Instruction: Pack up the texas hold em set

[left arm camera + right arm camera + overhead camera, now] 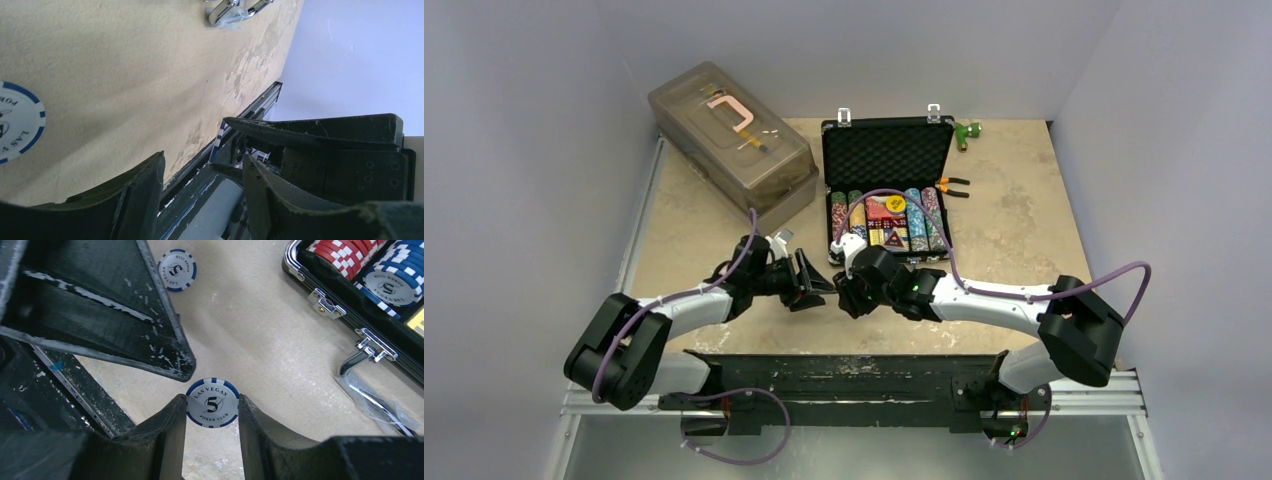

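The black case (886,150) of the texas hold em set lies open at the back centre, its tray (887,222) holding rows of coloured chips, cards and red dice. Both grippers meet just in front of it. My right gripper (212,406) is shut on a white and blue "5" chip (212,403), pinched by its edges above the table. My left gripper (204,156) stands open, facing the right one, with that chip edge-on (217,144) between its tips and untouched. A second white and blue chip (176,263) lies flat on the table nearby.
A translucent grey-brown box (729,140) stands at the back left. Orange-handled pliers (952,186) and a small green object (967,131) lie right of the case. The case's silver handle (367,365) faces the grippers. A metal rail (854,395) runs along the near edge.
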Controlling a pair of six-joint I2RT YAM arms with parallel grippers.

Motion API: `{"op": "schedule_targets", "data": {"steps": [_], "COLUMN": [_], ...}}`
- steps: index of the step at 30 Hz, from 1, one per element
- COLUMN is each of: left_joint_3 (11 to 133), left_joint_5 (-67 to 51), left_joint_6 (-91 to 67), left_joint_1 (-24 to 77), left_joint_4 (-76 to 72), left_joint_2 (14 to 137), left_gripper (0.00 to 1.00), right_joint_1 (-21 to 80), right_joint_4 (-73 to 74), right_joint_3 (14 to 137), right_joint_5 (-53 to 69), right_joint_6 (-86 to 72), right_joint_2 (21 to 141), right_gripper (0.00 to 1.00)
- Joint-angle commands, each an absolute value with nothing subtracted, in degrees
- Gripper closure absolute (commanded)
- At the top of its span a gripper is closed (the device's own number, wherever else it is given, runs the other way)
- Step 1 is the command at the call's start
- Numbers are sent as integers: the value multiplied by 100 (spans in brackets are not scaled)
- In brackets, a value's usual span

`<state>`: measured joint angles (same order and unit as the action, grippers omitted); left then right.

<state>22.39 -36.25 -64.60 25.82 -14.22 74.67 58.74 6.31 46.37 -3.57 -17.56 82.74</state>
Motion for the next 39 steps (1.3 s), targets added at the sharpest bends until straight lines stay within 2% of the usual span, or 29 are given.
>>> {"op": "schedule_targets", "data": {"steps": [1, 22, 31, 39], "left_joint_3": [2254, 2074, 2014, 1913], "left_joint_5": [-4030, -4470, -4724, -4822], "left_joint_6": [-6588, -6630, -6818, -7104], "left_joint_1": [2527, 2536, 2547, 2635], "left_joint_4": [-2345, -3206, -3736, -4253], "left_joint_2": [7729, 8393, 8605, 8716], "left_gripper": [45, 61, 63, 76], "right_joint_1": [5845, 5845, 5842, 5836], "right_joint_4": [273, 141, 118, 57], "right_joint_3": [4756, 4956, 5086, 5165], "right_joint_5": [-121, -53, -47, -63], "right_joint_6": [-1548, -1485, -1459, -1481], "right_joint_2": [8157, 8359, 8488, 8621], "right_gripper": [76, 78, 78, 79]}}
